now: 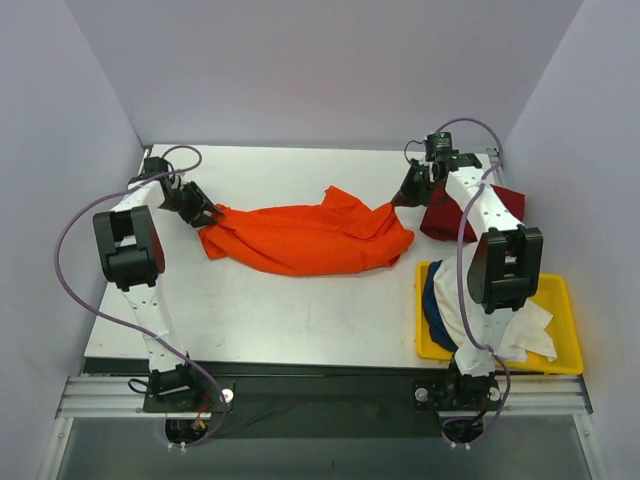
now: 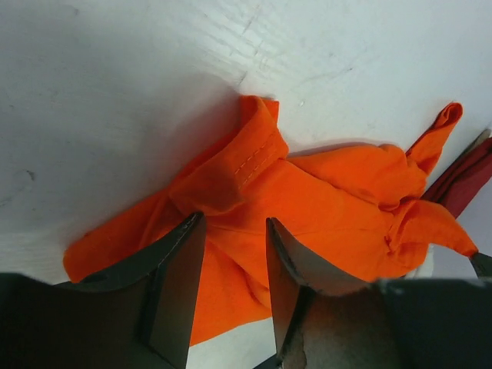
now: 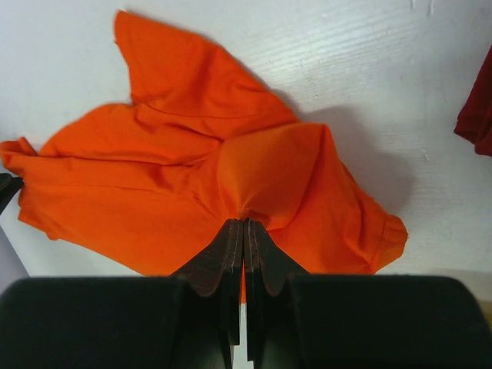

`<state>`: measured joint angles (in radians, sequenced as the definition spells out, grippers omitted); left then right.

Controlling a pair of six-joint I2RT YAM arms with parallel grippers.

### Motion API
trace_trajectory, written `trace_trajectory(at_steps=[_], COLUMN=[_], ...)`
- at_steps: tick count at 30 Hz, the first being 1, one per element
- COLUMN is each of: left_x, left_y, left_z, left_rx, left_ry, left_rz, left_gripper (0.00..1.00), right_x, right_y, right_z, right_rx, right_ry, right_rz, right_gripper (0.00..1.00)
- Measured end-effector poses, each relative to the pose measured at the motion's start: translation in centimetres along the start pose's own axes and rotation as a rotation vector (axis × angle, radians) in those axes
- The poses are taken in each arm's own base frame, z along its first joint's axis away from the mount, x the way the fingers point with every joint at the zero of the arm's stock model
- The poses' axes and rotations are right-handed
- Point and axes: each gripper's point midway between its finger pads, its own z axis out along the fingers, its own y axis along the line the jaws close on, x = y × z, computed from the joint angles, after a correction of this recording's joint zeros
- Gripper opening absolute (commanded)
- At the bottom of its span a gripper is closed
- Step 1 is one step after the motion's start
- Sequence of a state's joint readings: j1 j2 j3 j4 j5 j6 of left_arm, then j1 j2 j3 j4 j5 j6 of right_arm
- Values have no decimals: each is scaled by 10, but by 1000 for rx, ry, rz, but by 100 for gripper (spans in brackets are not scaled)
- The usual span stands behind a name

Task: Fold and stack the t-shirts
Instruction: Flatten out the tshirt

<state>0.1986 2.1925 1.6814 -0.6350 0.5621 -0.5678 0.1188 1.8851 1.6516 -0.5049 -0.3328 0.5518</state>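
Left gripper (image 2: 234, 223) stands with its jaws apart at the left end of the orange t-shirt (image 1: 310, 240). A hemmed fold lies just beyond the fingertips, and no cloth appears pinched. Right gripper (image 3: 244, 224) is clamped tight on a bunched peak of the same shirt at its right end. The shirt lies crumpled across the middle of the table (image 1: 300, 320), not yet spread flat. A dark red t-shirt (image 1: 505, 200) lies at the far right, just beside the right gripper and partly hidden by the arm. White and what looks like navy cloth sit in the yellow bin (image 1: 565, 300) at near right.

Risks: with one end held, a rightward pull would drag the shirt rather than stretch it, bunching it against the dark red one. A left regrasp on the thick fold may catch two layers and leave the garment twisted.
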Motion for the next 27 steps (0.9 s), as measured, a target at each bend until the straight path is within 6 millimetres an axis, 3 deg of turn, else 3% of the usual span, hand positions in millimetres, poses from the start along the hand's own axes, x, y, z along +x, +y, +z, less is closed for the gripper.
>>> trace_trajectory(at_steps=[3,15,20,27], left_x=[9,20,16,-1], left_y=[1,-28,-42,-35], left_z=[8,20,23,-11], left_rx=[-30,-58,-91,-208], left_ry=[18,-22,-42,-163], left_rz=[33,177,242,302], left_gripper=[48,44,46,47], right_x=[14,15,16,17], right_y=[-7,5,7,10], right_z=[16,12,11,11], right_rx=[10,-44,-56,-68], right_ry=[63,69,75,81], right_rz=[7,-7,-4,0], right_gripper=[0,0,0,0])
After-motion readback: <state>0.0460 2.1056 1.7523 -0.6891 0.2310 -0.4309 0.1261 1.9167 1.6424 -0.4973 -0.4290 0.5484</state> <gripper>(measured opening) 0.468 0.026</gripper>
